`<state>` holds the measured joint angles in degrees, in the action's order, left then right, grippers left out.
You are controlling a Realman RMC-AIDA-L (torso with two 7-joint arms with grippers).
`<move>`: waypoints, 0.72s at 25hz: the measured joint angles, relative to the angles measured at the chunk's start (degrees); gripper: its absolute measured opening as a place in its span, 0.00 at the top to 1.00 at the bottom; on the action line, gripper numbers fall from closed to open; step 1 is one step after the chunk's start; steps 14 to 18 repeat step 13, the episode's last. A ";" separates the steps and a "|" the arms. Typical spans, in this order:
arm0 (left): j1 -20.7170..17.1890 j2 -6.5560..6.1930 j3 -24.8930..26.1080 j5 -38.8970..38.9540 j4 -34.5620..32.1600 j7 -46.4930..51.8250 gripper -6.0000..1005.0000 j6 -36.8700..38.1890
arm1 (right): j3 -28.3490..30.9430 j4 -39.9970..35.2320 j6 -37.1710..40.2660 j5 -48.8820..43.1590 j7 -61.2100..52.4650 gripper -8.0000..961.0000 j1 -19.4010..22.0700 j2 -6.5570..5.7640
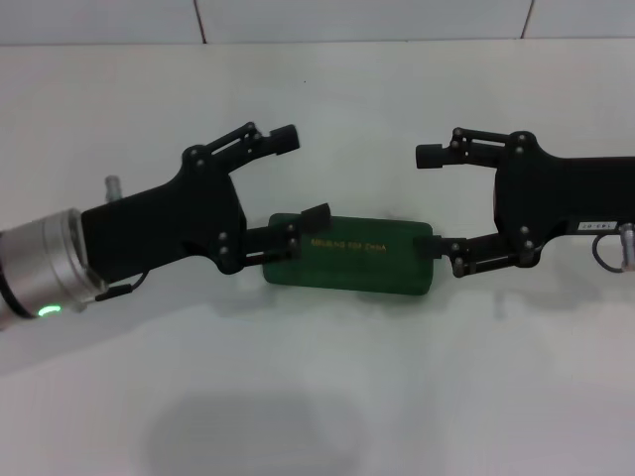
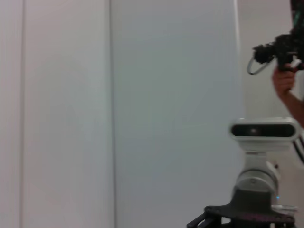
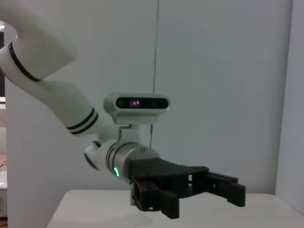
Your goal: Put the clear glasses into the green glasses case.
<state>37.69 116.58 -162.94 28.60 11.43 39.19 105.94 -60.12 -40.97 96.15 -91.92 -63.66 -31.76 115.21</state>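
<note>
The green glasses case [image 1: 362, 258] lies shut on the white table [image 1: 317, 397], gold lettering on its lid. My left gripper [image 1: 303, 178] is open at the case's left end, its lower finger [image 1: 298, 238] over that end. From the right, my right gripper [image 1: 432, 201] also stands open, its lower finger [image 1: 461, 256] high above the case's right end. Both upper fingers hang above the table behind the case. The right wrist view shows the left gripper [image 3: 204, 190] from the side, open. The clear glasses are out of view.
A tiled wall edge [image 1: 357, 20] runs behind the table. The robot's left wrist camera [image 3: 137, 103] shows in the right wrist view and the right wrist camera [image 2: 263, 130] in the left wrist view. A person's hand [image 2: 285, 81] shows at that view's edge.
</note>
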 joint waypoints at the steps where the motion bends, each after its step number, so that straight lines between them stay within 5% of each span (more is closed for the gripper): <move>1: -0.63 0.33 0.01 0.90 0.02 -0.74 0.13 0.00 | -0.01 0.14 -0.02 -0.01 0.22 0.07 -0.01 0.03; 18: -2.13 1.17 -0.01 1.80 0.09 -3.16 0.13 0.00 | -0.08 1.07 -0.61 -0.01 1.03 0.07 0.22 0.16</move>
